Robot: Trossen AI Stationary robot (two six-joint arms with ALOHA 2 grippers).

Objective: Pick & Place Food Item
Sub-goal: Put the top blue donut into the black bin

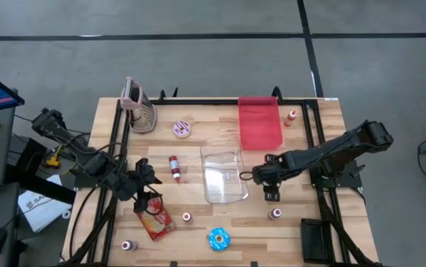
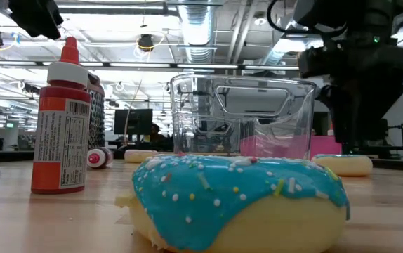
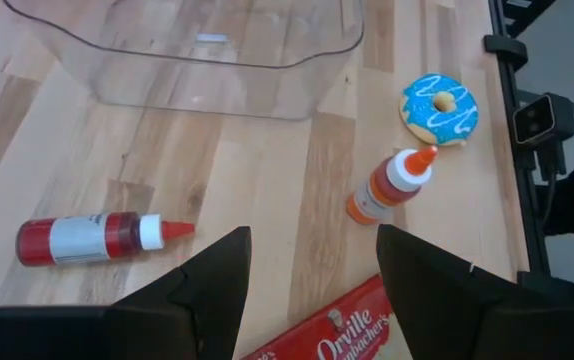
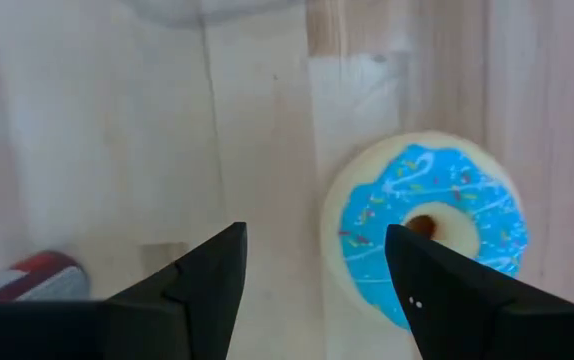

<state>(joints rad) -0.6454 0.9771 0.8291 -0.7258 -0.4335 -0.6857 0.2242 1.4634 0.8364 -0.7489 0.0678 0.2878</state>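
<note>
A blue-iced donut lies flat near the table's near edge; it fills the low view's foreground. In the right wrist view a second blue-iced donut lies just below my right gripper, which is open. That gripper hangs beside the near right corner of a clear plastic container, pointing steeply down. My left gripper is open above a red popcorn bag lying flat. In its own view the left gripper has nothing between its fingers.
A red bottle lies left of the container. Small bottles stand upright. At the far side are a pink donut, a grater and a red tray.
</note>
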